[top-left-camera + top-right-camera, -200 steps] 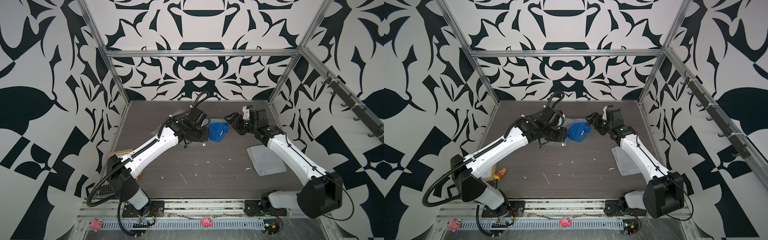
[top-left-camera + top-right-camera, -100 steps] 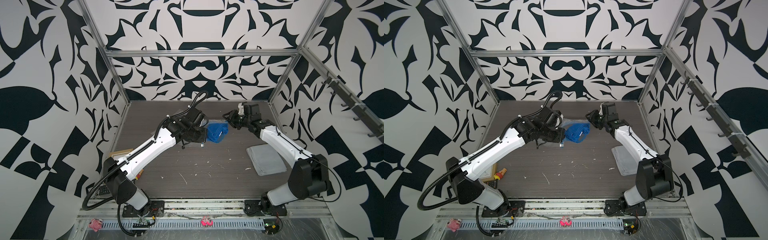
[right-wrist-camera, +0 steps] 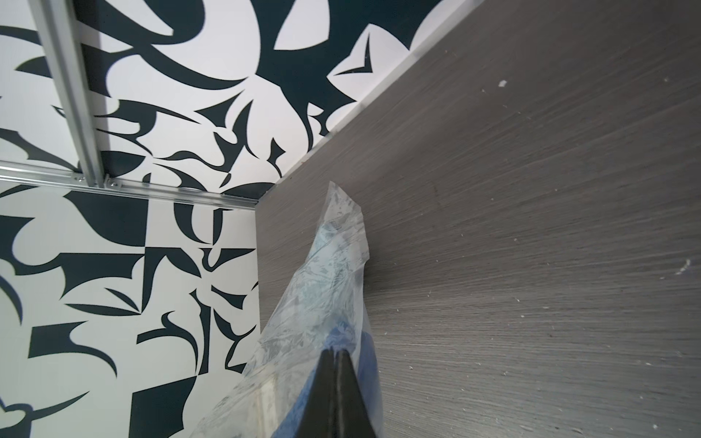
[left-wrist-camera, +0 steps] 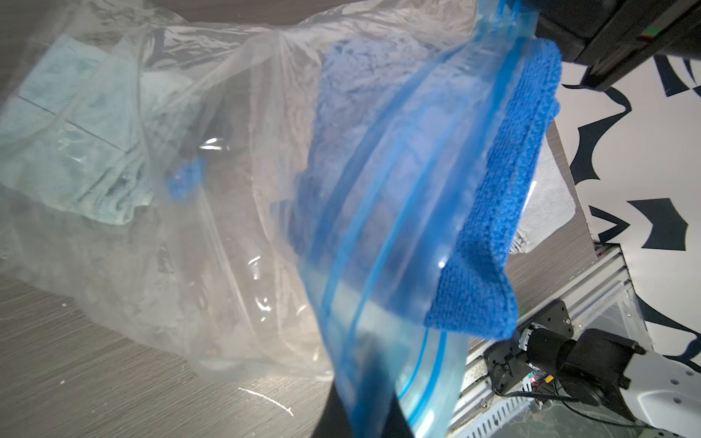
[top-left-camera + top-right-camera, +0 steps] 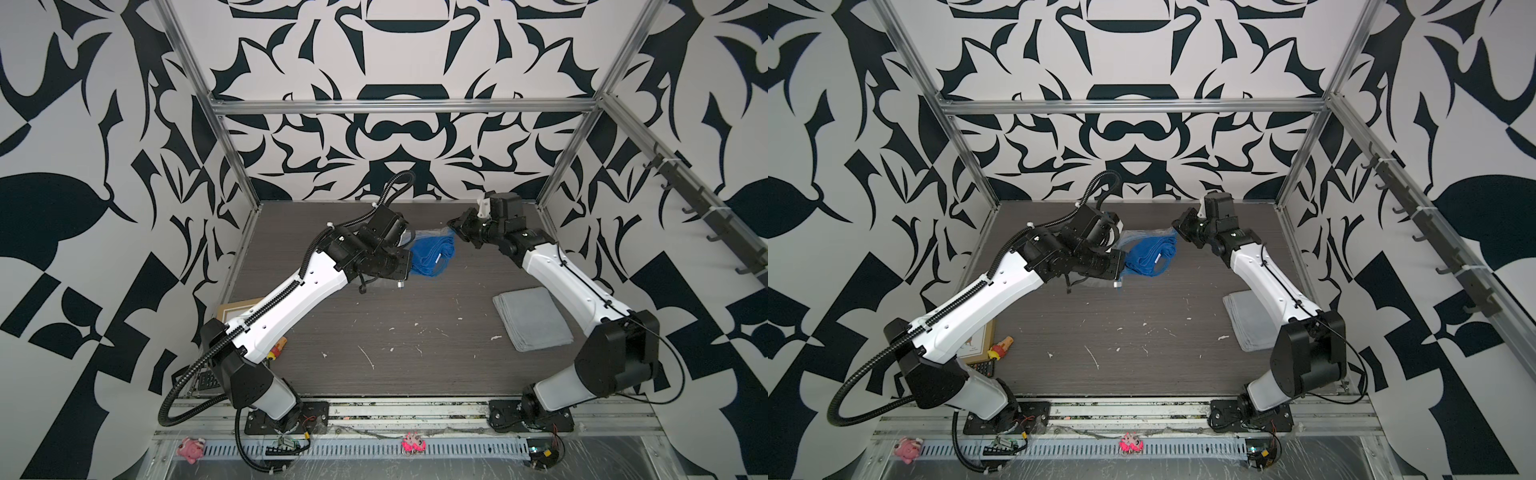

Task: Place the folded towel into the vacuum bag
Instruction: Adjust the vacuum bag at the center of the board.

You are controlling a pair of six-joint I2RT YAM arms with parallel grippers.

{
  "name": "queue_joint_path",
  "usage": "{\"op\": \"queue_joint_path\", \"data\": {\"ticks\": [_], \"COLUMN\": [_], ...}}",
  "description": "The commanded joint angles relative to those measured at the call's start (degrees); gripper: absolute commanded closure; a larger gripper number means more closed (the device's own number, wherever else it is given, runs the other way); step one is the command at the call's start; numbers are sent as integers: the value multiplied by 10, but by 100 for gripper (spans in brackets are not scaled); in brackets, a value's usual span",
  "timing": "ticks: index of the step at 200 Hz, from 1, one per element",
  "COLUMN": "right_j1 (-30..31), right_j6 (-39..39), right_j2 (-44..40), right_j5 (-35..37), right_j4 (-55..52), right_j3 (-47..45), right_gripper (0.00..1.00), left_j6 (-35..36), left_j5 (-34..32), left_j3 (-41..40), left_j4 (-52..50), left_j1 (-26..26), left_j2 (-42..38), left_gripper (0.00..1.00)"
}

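Observation:
The vacuum bag (image 4: 189, 189) is clear crinkly plastic, lifted off the dark table at the back centre. My left gripper (image 4: 364, 402) is shut on its blue zip strip (image 4: 398, 212); in both top views that gripper (image 5: 407, 268) (image 5: 1123, 259) sits at the bag's left side. A blue folded towel (image 5: 432, 257) (image 5: 1150, 257) (image 4: 504, 189) lies partly inside the bag's mouth. A pale teal cloth (image 4: 76, 144) lies deeper in the bag. My right gripper (image 3: 335, 352) (image 5: 453, 226) (image 5: 1177, 228) is shut on the bag's right edge (image 3: 333, 265), with blue towel close beside the fingers.
A grey folded towel (image 5: 532, 318) (image 5: 1246, 320) lies flat on the table under my right arm. A framed card (image 5: 232, 311), a small orange toy (image 5: 1000, 347) and a dark keypad (image 5: 984, 368) sit at the front left. White flecks dot the table. Patterned walls close three sides.
My right gripper, open a second ago, swung toward the bag's right edge and closed on it. The left gripper kept its hold and barely moved.

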Motion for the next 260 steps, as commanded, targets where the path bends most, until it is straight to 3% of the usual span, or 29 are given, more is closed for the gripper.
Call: {"op": "queue_joint_path", "data": {"ticks": [1,60,120,174,236,260], "right_j1": [1,3,7,7,7,7], "right_j6": [-12,-6,-3,-5,-6,-3], "right_j2": [-14,-8,-1,10,10,25], "right_j5": [-1,4,-4,-17,-26,-30], "right_j4": [-7,-50,-52,-39,-34,-36], "right_j3": [56,139,158,177,179,200], "right_gripper": [100,100,100,100,100,100], "left_j6": [28,44,66,109,120,155], "left_j5": [-25,-48,-61,-130,-128,-161], "left_j3": [36,101,164,180,170,188], "left_j4": [-57,-119,-145,-155,-146,-145], "left_j1": [-2,-2,-2,0,0,4], "left_j2": [-14,-13,8,18,15,16], "left_gripper": [100,100,100,100,100,100]}}
